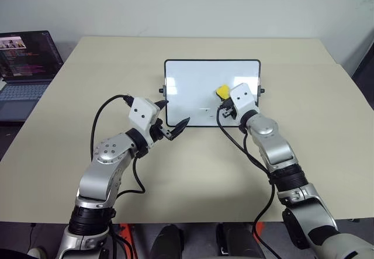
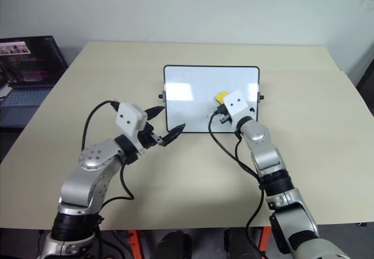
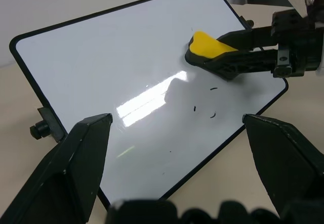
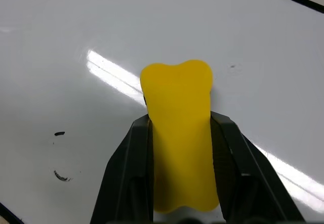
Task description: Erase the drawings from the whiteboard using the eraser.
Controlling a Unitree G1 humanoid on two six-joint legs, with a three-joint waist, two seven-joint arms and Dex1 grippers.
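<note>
The whiteboard (image 1: 187, 83) stands tilted at the middle of the table, with a thin black frame and side knobs. My right gripper (image 1: 224, 97) is shut on the yellow eraser (image 4: 178, 133), which it presses flat against the right half of the board. What shows of the drawings (image 3: 211, 89) is a few tiny black strokes low on the board, just below and beside the eraser. My left gripper (image 1: 171, 116) is open and holds nothing. It hovers at the board's lower left corner, with one fingertip (image 1: 182, 123) in front of the bottom edge.
An open laptop (image 1: 23, 66) sits at the far left, off the beige table (image 1: 117, 60). Black cables loop from both wrists over the tabletop in front of the board.
</note>
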